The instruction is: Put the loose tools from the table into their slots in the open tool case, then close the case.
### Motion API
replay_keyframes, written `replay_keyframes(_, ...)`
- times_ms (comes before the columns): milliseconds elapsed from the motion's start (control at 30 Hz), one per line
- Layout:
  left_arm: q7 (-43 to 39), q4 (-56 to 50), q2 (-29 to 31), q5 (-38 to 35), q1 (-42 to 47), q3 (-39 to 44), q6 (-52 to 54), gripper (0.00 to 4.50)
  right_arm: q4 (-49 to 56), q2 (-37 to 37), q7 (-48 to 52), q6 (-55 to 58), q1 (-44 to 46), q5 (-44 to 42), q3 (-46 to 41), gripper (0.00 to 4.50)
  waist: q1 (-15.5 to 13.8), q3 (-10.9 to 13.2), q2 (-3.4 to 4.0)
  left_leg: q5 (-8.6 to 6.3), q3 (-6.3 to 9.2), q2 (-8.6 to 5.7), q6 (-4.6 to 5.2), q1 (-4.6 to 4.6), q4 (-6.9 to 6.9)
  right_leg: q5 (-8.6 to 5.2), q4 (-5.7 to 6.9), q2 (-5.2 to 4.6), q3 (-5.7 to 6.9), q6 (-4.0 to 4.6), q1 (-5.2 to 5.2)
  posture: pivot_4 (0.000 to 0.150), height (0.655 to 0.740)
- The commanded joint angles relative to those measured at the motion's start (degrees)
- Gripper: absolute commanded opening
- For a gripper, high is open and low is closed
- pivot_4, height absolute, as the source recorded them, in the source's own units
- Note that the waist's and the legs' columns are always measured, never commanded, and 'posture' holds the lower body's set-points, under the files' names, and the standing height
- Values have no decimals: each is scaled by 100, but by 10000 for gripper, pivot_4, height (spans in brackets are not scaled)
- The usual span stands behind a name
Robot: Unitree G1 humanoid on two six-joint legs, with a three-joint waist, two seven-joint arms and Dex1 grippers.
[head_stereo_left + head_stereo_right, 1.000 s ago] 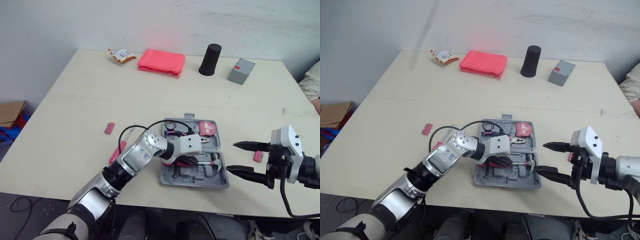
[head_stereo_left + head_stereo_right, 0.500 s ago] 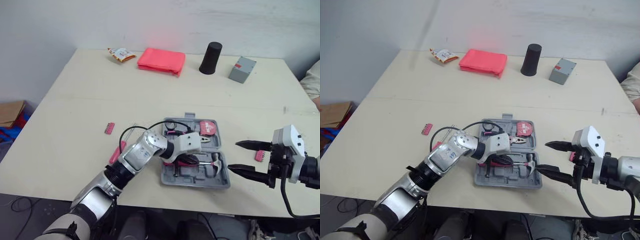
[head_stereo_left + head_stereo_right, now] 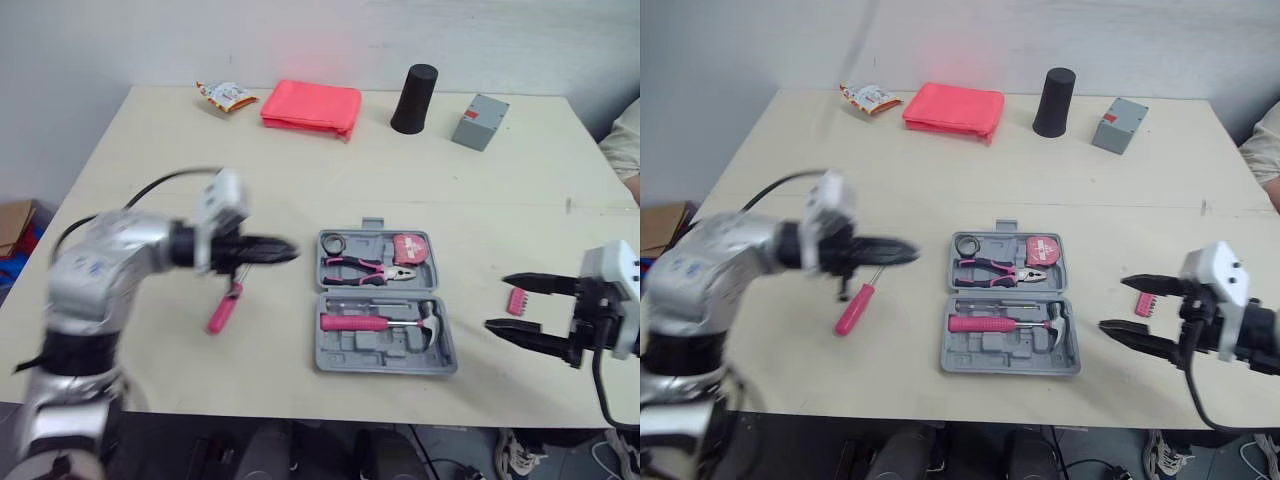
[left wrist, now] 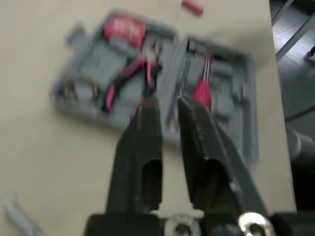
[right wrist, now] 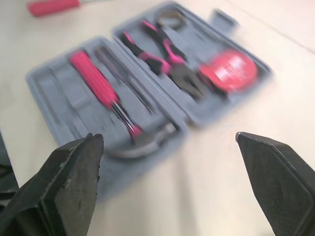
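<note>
**Inspector:** Case?

**Clerk:** Grey plastic tool case (image 3: 385, 352) lies open near the front edge of the beige table (image 3: 300, 190). Pink-handled hammer (image 3: 375, 322) in its near half, pink-handled pliers (image 3: 365, 268) and red tape measure (image 3: 410, 247) in the far half.

**Inspector:** Loose items?

**Clerk:** Pink-handled screwdriver (image 3: 222, 310) left of the case, small pink bit strip (image 3: 517, 301) to the right.

**Inspector:** Grippers?

**Clerk:** Right gripper (image 3: 1115, 305) spread wide, empty, close by the strip. Left gripper (image 3: 292, 250) near the screwdriver, fingers narrowly parted, empty.
</note>
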State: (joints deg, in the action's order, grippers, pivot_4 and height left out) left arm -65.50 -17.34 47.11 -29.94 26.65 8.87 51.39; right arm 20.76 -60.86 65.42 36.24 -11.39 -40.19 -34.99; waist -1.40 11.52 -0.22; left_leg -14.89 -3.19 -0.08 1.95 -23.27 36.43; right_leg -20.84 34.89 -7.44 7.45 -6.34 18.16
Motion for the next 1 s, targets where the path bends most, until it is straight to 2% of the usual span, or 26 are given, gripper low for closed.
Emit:
replay_keyframes(33, -262, -569, 593, -622, -897, 1544, 363, 20620, -393, -190, 443, -34, -235, 121, -619, 45000, -31, 10, -13, 1, 1, 0, -1, -8, -2, 0, 0, -4, -2, 0, 10, 1500, 7361)
replay_keyframes(133, -357, -448, 914, -558, -2074, 2849, 421, 34071, -1071, -277, 717, -197, -437, 388, -870, 45000, -78, 12, -14, 1, 7, -7, 0, -3, -12, 0, -15, -21, -9, 1, 14, 1500, 7361)
replay_keyframes(200, -324, -313, 994, -519, -2526, 3400, 391, 43407, -1462, -328, 854, -339, -499, 571, -969, 45000, -80, 12, -13, -1, -7, -7, -2, -3, -22, 0, -17, -25, -21, 1, 27, 1500, 7361)
replay_keyframes(233, -366, -205, 1050, -550, -2764, 3719, 468, 44917, -1697, -360, 912, -398, -531, 652, -1046, 45000, -93, 13, -13, -1, -8, -7, -3, -1, -27, 0, -18, -26, -21, 1, 27, 1500, 7361)
replay_keyframes(367, -637, 568, 1204, -222, -3851, 4835, 232, 44917, -2711, -479, 1021, -727, -545, 1009, -1314, 45000, -29, 15, -8, -15, -22, -3, -32, -1, -44, -4, -16, -25, -28, 8, 46, 1500, 7361)
replay_keyframes(467, -573, 1374, 1294, 160, -4266, 5204, -431, 44917, -3181, -572, 1099, -864, -505, 1118, -1479, 45000, 6, 15, -8, -12, -35, 2, -24, 3, -53, -12, -13, -21, -28, 20, 55, 1500, 7361)
replay_keyframes(567, -144, 2042, 1202, 629, -4395, 5170, -1231, 44917, -3586, -621, 1106, -1114, -386, 1272, -1417, 45000, 17, 15, -6, -18, -49, 10, -36, 4, -58, -14, 0, -20, -42, 23, 71, 1500, 7361)
replay_keyframes(733, -178, 2174, 1109, 619, -4474, 5095, -1843, 44917, -3942, -628, 1065, -1397, -79, 1418, -1190, 45000, 34, 15, -7, -42, -66, 18, -35, -1, -60, -13, 16, -22, -73, 24, 102, 1500, 7361)
replay_keyframes(900, -214, 2175, 1155, 196, -4265, 5111, -1583, 44917, -3909, -525, 1031, -1464, 183, 1422, -958, 45000, 60, 15, -7, -27, -96, 18, -62, -3, -69, -16, 51, -23, -99, 29, 136, 1500, 7361)
replay_keyframes(1000, 323, 1698, 940, 175, -4017, 4794, -1462, 44917, -3778, -493, 1040, -1515, 333, 1392, -789, 45000, 97, 15, -7, -25, -98, 21, -63, -1, -68, -17, 63, -21, -100, 31, 140, 1500, 7361)
